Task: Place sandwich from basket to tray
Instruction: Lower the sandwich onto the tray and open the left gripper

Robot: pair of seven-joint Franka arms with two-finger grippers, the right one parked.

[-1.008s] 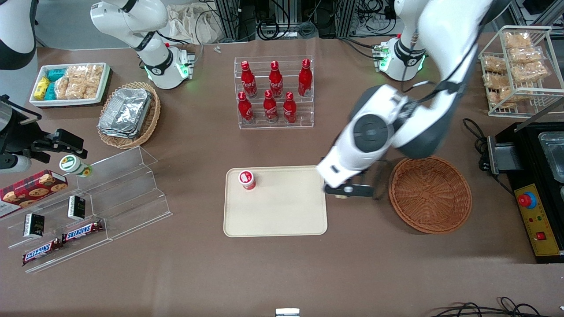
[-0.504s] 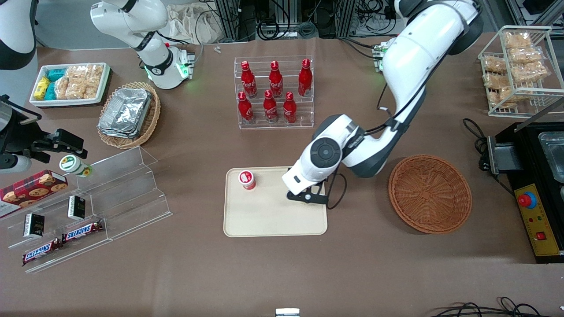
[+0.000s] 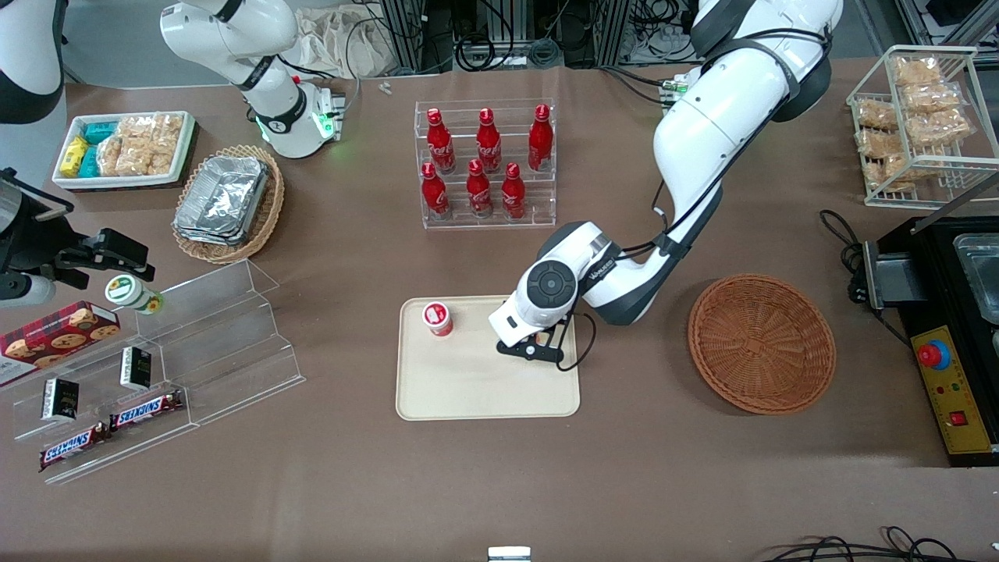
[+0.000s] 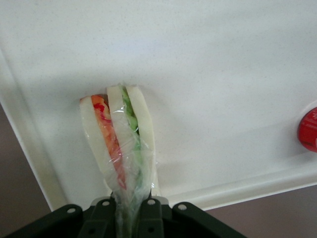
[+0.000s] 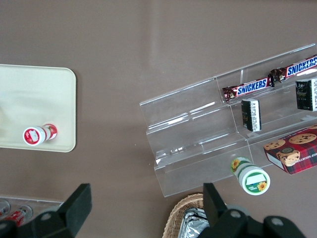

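My left gripper (image 3: 538, 344) hangs low over the cream tray (image 3: 468, 390), near the tray edge closest to the round wicker basket (image 3: 761, 343). It is shut on the sandwich (image 4: 119, 144), a wrapped wedge with pale bread and orange and green filling. In the left wrist view the gripper (image 4: 130, 207) pinches the wedge's narrow wrapped end, and the wide end points down at the tray (image 4: 208, 59), close to or touching it. From the front only a sliver of the sandwich (image 3: 541, 338) shows under the wrist. The basket holds nothing.
A small red-capped bottle (image 3: 438, 318) stands on the tray, toward the parked arm's end. A clear rack of red bottles (image 3: 488, 164) stands farther from the camera than the tray. A black machine (image 3: 952, 336) sits beside the basket, toward the working arm's end.
The gripper has carried the sandwich from between the basket and the tray to a spot over the tray, moving toward the parked arm's end and slowing in the last half second.
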